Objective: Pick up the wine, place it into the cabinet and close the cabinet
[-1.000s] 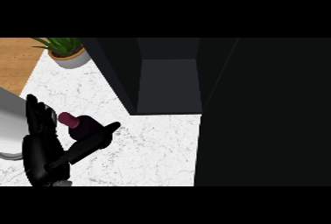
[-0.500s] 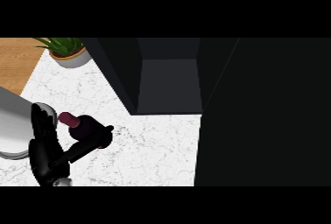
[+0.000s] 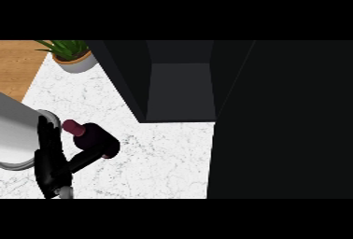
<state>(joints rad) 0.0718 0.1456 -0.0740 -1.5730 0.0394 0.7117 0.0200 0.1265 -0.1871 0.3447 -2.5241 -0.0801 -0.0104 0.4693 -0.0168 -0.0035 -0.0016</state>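
White marbled desk (image 3: 151, 154) carries the wine (image 3: 93, 137) at its near left, a dark bottle with a maroon cap. The left hand (image 3: 52, 161) is open beside it. The dark cabinet (image 3: 179, 84) stands open further right; a potted plant (image 3: 72, 56) sits far left.

You get an evenly lit white counter (image 3: 158, 154), but the cabinet (image 3: 179, 84) interior is perhaps too dim to read.

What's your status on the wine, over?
Left hand open beside wine bottle, low left on counter. Right hand out of view. Cabinet open, path to it unobstructed.
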